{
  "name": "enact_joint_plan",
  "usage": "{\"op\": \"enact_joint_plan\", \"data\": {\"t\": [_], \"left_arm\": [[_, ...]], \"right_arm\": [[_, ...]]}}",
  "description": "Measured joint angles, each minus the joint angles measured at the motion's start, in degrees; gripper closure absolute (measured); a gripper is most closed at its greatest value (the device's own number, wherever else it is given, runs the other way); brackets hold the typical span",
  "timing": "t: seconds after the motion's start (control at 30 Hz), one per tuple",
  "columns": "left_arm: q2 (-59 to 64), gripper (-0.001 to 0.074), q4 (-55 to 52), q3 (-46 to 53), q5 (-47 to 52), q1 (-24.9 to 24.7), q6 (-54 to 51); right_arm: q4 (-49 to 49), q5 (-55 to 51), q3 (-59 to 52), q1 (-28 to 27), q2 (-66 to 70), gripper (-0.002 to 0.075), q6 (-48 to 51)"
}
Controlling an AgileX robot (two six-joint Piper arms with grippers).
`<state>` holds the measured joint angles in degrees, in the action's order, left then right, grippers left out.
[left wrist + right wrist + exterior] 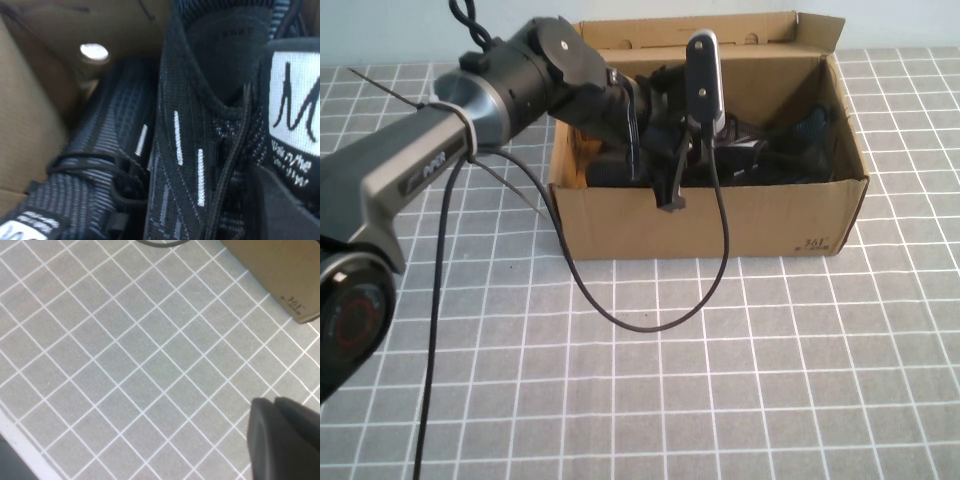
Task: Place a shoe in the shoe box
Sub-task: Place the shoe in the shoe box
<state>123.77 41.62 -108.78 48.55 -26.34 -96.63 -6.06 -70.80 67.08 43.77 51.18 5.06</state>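
Because the left arm reaches over the left wall of the box [720,225], its left gripper [672,190] hangs down inside, right over the dark footwear. From the left wrist view, 2 sneakers lie side by side in there: the shoe [210,150] with its white tongue tag and thin side stripes fills the close foreground, and its mate [95,180] lies just beside it against the cardboard wall. The left gripper's jaws are nearly shut, and whether they pinch any part of the shoe cannot be told; a dark finger [285,205] sits close by the tongue. Though the shoe is still tilted above the box floor, the placing looks all but done, and letting go and lifting clear would be next. High above the grey gridded bench [125,365] the right gripper [282,435] is parked with jaws shut and nothing in them, near the box's printed corner and out of the way.
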Motion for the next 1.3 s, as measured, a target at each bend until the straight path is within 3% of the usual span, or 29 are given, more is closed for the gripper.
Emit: {"op": "enact_joint_plan", "data": {"t": [0.67,0.8,0.97,1.17,1.3], "left_arm": [[1.49,0.0706,-1.67,0.00,-0.56,0.00,0.24],[1.49,0.0585,-1.68,0.00,-0.43,0.00,2.88],[-0.90,0.0347,-1.68,0.00,-0.35,0.00,4.69],[-6.23,0.0297,-1.45,-0.16,-0.09,0.00,13.17],[-10.48,0.0336,-1.33,-0.15,0.38,0.00,24.50]], "right_arm": [[0.00,0.23,0.00,0.00,0.00,0.0742,0.00],[0.00,0.23,0.00,0.00,0.00,0.0742,0.00],[0.00,0.41,0.00,0.00,0.00,0.0742,0.00],[0.00,1.76,0.00,0.00,0.00,0.0742,0.00],[-0.46,3.82,0.00,0.00,0.00,0.0742,-0.97]]}}
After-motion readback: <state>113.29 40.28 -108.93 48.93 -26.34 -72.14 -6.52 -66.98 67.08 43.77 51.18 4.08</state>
